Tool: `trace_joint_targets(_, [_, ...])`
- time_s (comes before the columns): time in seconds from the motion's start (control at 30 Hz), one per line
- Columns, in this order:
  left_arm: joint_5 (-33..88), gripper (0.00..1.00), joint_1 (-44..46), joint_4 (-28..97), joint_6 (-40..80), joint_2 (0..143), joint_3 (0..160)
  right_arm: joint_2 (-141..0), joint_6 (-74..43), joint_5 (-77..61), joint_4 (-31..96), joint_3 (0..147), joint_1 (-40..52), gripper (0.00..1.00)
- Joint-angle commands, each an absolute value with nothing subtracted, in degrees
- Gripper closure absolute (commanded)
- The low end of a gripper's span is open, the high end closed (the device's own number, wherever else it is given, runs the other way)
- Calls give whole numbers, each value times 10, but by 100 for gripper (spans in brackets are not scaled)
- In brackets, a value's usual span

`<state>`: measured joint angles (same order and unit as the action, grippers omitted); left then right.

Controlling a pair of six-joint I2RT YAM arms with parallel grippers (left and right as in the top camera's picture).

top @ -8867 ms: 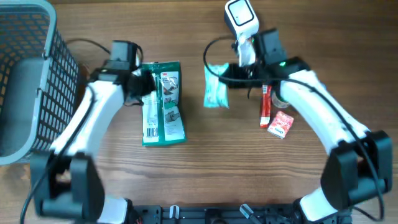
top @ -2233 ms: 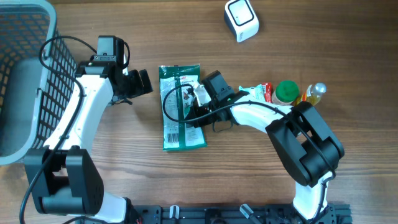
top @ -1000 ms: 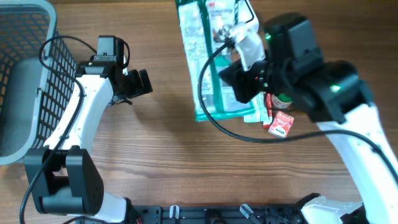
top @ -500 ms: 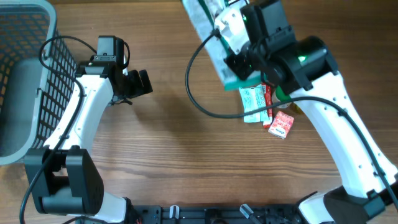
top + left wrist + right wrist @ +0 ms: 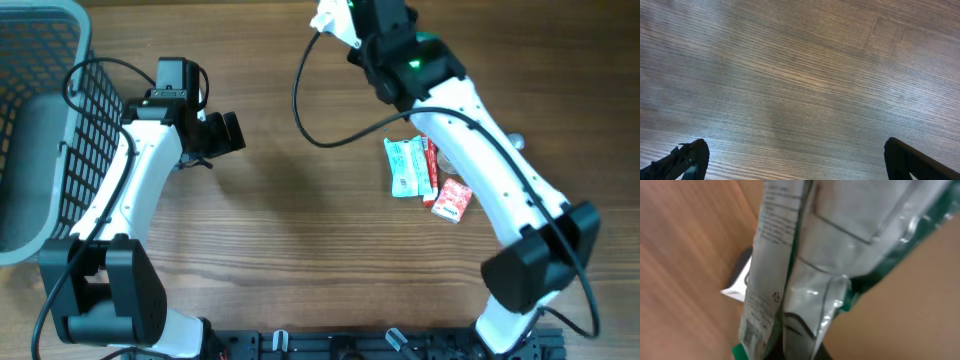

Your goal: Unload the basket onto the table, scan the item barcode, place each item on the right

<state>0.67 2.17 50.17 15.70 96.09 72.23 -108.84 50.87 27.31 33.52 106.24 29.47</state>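
Note:
My right gripper (image 5: 352, 20) is shut on the item, a green-and-silver plastic package (image 5: 805, 255). In the overhead view the package is at the far edge and almost all out of frame; only a bit of its green edge shows. The right wrist view shows it hanging close before the camera, with dark striped print (image 5: 750, 336) on its white side panel. Beneath it shows part of the white-and-dark scanner (image 5: 737, 284), which the arm hides from overhead. My left gripper (image 5: 226, 132) stands open over bare wood, fingertips (image 5: 687, 160) wide apart.
A grey wire basket (image 5: 40, 120) fills the left side. Under the right arm lie a teal packet (image 5: 402, 167), a red tube (image 5: 430, 168) and a small red box (image 5: 452, 200), with a bottle top (image 5: 515, 142) beside them.
The right arm has carried the package from the table's middle up to the far edge, over where the scanner stood. The left arm has moved a little.

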Motion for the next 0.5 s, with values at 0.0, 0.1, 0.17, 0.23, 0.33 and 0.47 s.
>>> trace_joint_targets(0.0, [1,0,20,502,152,968,721,-1122,605,328,288,1068,296,96])
trace_joint_targets(0.1, [1,0,20,502,152,968,721,-1150,655,349,236,1068,296,95])
trace_joint_targets(0.17, [1,0,20,502,152,968,721,-1175,665,376,174,1068,296,96])
trace_joint_targets(0.23, [1,0,20,502,152,968,721,-1190,665,390,129,1068,296,96])
trace_joint_targets(0.33, [1,0,20,502,152,968,721,-1216,664,392,66,1068,295,96])
trace_joint_targets(0.47, [1,0,20,502,152,968,721,-1250,665,411,-2,1067,290,96])
